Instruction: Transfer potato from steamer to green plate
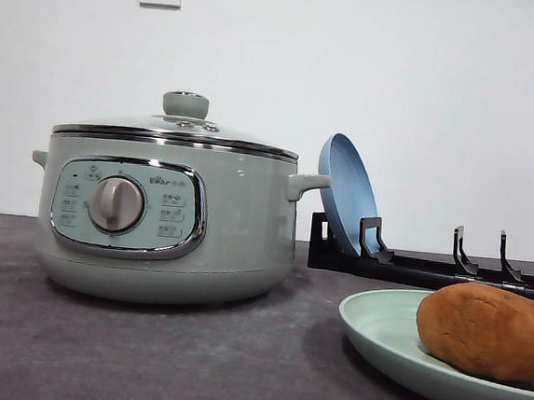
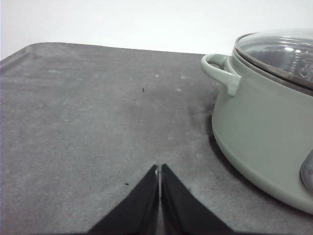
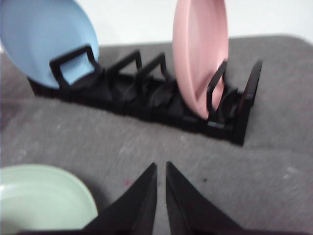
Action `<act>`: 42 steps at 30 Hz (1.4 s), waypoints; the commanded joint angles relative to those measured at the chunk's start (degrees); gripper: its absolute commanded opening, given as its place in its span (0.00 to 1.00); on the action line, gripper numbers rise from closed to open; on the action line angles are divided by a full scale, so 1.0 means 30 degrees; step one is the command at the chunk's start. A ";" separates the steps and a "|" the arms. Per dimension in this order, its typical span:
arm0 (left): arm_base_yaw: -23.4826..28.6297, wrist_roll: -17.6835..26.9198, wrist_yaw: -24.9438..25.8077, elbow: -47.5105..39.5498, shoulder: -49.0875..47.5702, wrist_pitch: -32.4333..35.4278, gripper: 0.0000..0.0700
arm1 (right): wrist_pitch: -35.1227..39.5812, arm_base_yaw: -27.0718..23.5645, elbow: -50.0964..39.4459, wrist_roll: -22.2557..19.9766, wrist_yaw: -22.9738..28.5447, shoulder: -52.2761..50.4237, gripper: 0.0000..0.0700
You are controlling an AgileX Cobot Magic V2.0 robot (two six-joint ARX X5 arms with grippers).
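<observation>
Front view: the potato (image 1: 487,332) already lies on the green plate (image 1: 377,327), which sits flat on the tabletop (image 1: 141,357) at the near right, so the transfer reads as done. The potato rests well inside the rim on its long side, a stable lie that should keep it from rolling off the shallow dish. The steamer (image 1: 167,215) stands to the left with its glass lid (image 1: 182,122) seated on top; with the lid on, nothing shows of the inside, and a closed pot fits a finished job. Behind the plate runs a black rack (image 1: 430,266) holding a blue plate (image 1: 347,193) on edge, leaning in its slot, out of the way of the working area.

The left wrist view shows the left gripper (image 2: 159,169) with its jaws pressed together and holding nothing, hanging above bare tabletop just beside the steamer's side handle (image 2: 220,73), apart from it. That is a parked pose, clear of the pot.

The right wrist view, somewhat blurred, shows the right gripper (image 3: 161,166) with jaws nearly together, only a thin slit between the tips, and empty. It hangs over the tabletop between the green plate's rim and the rack, where a pink plate (image 3: 200,58) also stands on edge. By my reading, both arms are clear of the plate so the potato stays undisturbed.
</observation>
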 commanded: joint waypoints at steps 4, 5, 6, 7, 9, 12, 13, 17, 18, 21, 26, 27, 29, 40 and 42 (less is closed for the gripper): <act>-0.0022 0.0087 -0.0109 -0.0386 -0.0036 -0.0124 0.00 | 0.0610 0.0640 -0.0408 -0.0181 0.0549 -0.0043 0.03; -0.0022 0.0087 -0.0109 -0.0386 -0.0036 -0.0124 0.00 | 0.0743 0.0783 -0.0469 -0.0224 0.0737 -0.0043 0.03; -0.0022 0.0087 -0.0109 -0.0386 -0.0036 -0.0124 0.00 | 0.0762 0.0925 -0.0488 -0.0283 0.0888 -0.0043 0.03; -0.0022 0.0087 -0.0109 -0.0386 -0.0036 -0.0117 0.00 | 0.0760 0.1015 -0.0489 -0.0311 0.0908 -0.0043 0.03; -0.0022 0.0087 -0.0109 -0.0386 -0.0036 -0.0124 0.00 | 0.0760 0.1083 -0.0489 -0.0431 0.0902 -0.0043 0.03; -0.0022 0.0087 -0.0109 -0.0386 -0.0036 -0.0124 0.00 | 0.0816 0.1083 -0.0489 -0.0420 0.0896 -0.0043 0.03; -0.0022 0.0087 -0.0109 -0.0386 -0.0036 -0.0124 0.00 | 0.0876 0.1083 -0.0489 -0.0422 0.0893 -0.0043 0.03; -0.0022 0.0088 -0.0109 -0.0386 -0.0036 -0.0123 0.00 | 0.1288 0.1083 -0.0489 -0.0423 0.0900 -0.0043 0.03; -0.0022 0.0087 -0.0109 -0.0386 -0.0036 -0.0124 0.00 | 0.1292 0.1064 -0.0489 -0.0423 0.0900 -0.0043 0.03; -0.0022 0.0094 -0.0102 -0.0386 -0.0036 -0.0124 0.00 | 0.1299 0.1061 -0.0489 -0.0423 0.0900 -0.0043 0.03; -0.0022 0.0087 -0.0103 -0.0386 -0.0036 -0.0124 0.00 | 0.1298 0.1061 -0.0489 -0.0423 0.0900 -0.0043 0.03; -0.0022 0.0087 -0.0108 -0.0386 -0.0036 -0.0124 0.00 | 0.1299 0.1061 -0.0489 -0.0423 0.0900 -0.0043 0.03; -0.0022 0.0087 -0.0109 -0.0386 -0.0036 -0.0117 0.00 | 0.1299 0.1061 -0.0483 -0.0423 0.0900 -0.0043 0.03; -0.0023 0.0088 -0.0109 -0.0386 -0.0036 -0.0123 0.00 | 0.1299 0.1061 -0.0482 -0.0423 0.0900 -0.0043 0.03; -0.0028 0.0087 -0.0103 -0.0386 -0.0036 -0.0124 0.00 | 0.1299 0.1061 -0.0482 -0.0423 0.0900 -0.0043 0.03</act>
